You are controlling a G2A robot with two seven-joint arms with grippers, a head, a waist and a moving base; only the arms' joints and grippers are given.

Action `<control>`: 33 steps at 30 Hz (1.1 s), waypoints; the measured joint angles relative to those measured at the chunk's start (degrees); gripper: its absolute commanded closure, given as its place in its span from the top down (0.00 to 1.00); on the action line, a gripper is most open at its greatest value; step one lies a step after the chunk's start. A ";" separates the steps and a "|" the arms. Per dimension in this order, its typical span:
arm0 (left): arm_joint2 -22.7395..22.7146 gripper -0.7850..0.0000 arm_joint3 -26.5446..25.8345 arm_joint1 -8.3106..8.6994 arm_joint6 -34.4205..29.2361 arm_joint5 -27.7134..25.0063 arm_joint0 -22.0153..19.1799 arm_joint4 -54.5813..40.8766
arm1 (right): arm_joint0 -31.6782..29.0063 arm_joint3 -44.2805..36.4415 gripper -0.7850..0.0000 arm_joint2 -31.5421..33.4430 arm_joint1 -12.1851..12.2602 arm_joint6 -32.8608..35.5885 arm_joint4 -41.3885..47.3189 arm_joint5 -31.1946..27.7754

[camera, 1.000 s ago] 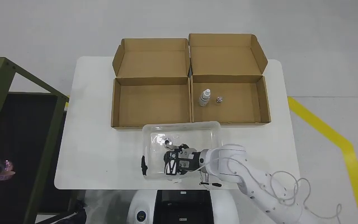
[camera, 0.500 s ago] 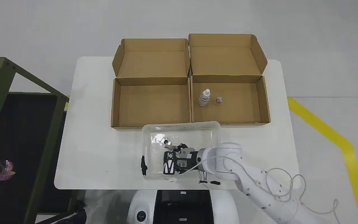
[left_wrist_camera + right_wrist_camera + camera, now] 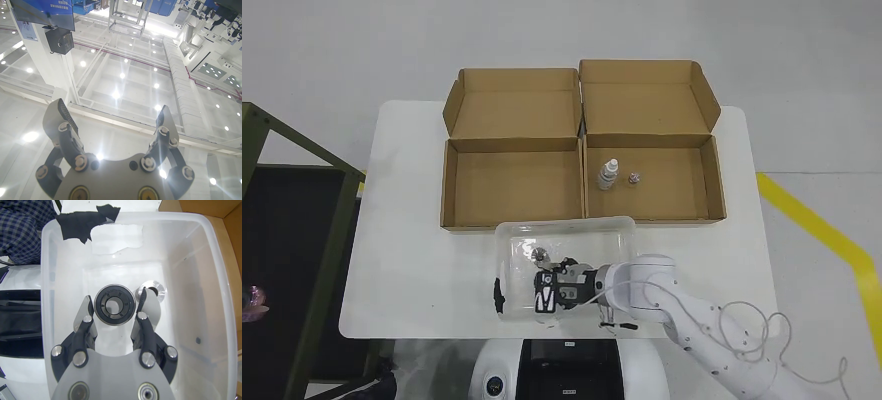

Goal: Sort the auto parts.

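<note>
black bearing ring (image 3: 114,304) is lying flat on the floor of the clear plastic bin (image 3: 43,294), with a silver metal fitting (image 3: 159,290) just beside it. the right gripper (image 3: 115,301) is standing over the ring with its jaws parted, one finger at each flank and not clenched. the step in hand is judged to be the pick-up of this part. the next move is calling for the jaws to be closing on the ring's outer edge without catching the silver fitting, then lifting clear of the bin wall. the top view is adding the likely destinations: a left cardboard box (image 3: 510,185) and a right cardboard box (image 3: 672,185), the latter holding a small white bottle-shaped part (image 3: 608,174) and a small round metal piece (image 3: 635,178). the left gripper (image 3: 112,108) is pointing at the ceiling, its jaws spread and grasping nothing.
</note>
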 measured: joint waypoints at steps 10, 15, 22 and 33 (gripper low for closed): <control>0.00 1.00 0.00 0.00 0.00 0.00 0.00 0.00 | -0.29 -0.07 0.50 0.01 0.05 -0.04 -0.38 -0.73; 0.00 1.00 0.00 0.00 0.00 0.00 0.00 0.00 | 0.77 1.45 0.50 -1.01 -0.45 -0.31 -0.01 -0.38; 0.00 1.00 0.00 0.00 0.00 0.00 0.00 0.00 | 2.13 3.33 0.50 -2.13 -1.07 -0.46 0.56 -0.29; 0.00 1.00 0.00 0.00 0.00 0.00 0.00 0.00 | 3.90 5.56 0.00 -2.66 -1.72 -1.18 2.09 -1.13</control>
